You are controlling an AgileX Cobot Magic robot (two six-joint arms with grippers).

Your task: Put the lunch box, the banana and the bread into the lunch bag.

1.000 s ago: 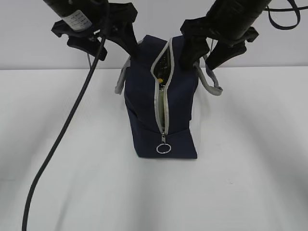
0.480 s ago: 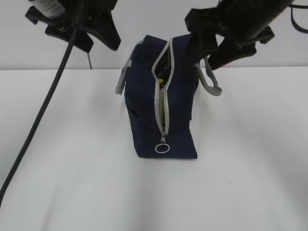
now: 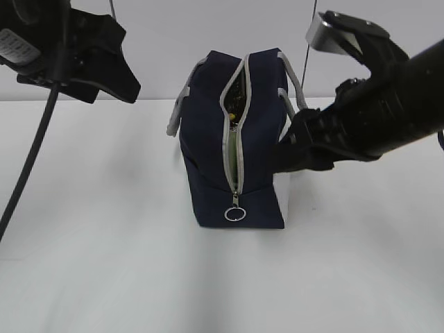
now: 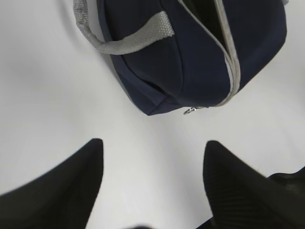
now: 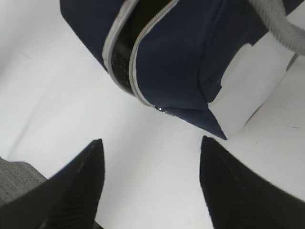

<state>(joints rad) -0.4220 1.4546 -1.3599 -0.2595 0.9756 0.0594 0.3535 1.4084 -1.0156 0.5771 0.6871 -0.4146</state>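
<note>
Room on the white desk [image 3: 104, 263] is wide on every side of the lunch bag [image 3: 208, 159], which I see upright ahead of both pincers. My left pincer [image 4: 150, 167] hangs spread and empty; so does my right pincer [image 5: 150, 167]. Through the half-open zipper [image 3: 236, 149] I catch only a yellow speck and something green below it; the contents are hidden.

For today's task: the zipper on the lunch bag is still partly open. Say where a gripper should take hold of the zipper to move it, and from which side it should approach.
Grip the metal ring pull, which hangs free low on the lunch bag at its camera-facing end. Approach from that end, where bare table lies in front, fingers pinching the ring's flat faces. The open right gripper looks nearer.
</note>
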